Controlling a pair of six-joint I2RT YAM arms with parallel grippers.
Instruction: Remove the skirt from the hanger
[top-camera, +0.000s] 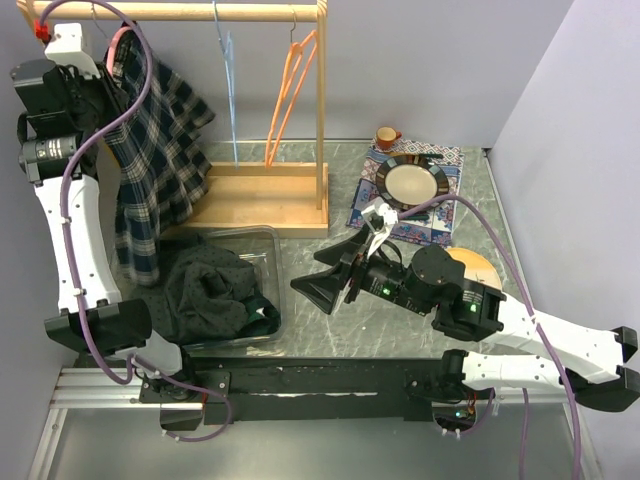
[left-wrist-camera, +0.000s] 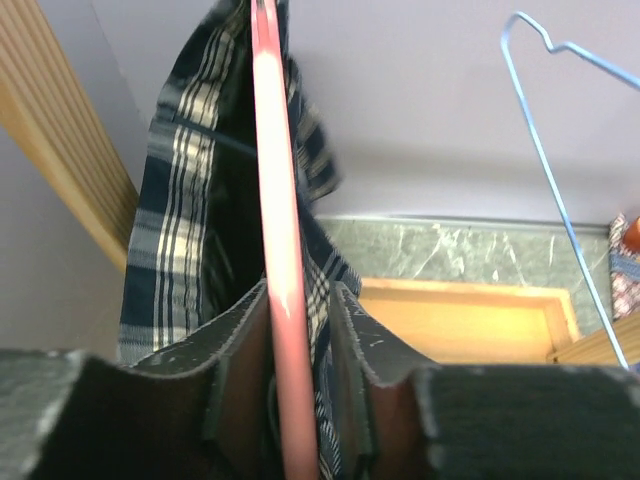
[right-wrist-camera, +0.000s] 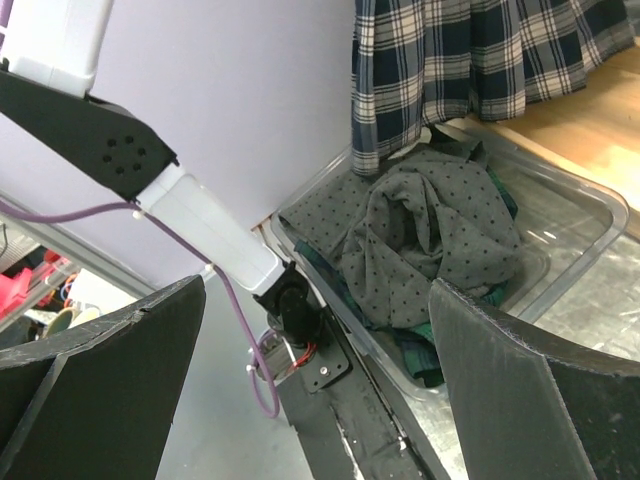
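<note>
Skirt (top-camera: 150, 160) hangs upper left — looks soft, light, limp; best gripped at its loose hem. Left claw (left-wrist-camera: 297, 295) is part open around the pink hanger (left-wrist-camera: 270, 150); right claw (right-wrist-camera: 318, 300) spread.

Left arm (top-camera: 68, 215) reaches up high, left gripper (left-wrist-camera: 300, 295) part open; right arm (top-camera: 540, 335) sits low, right gripper (right-wrist-camera: 318, 290) gaping wide.
</note>
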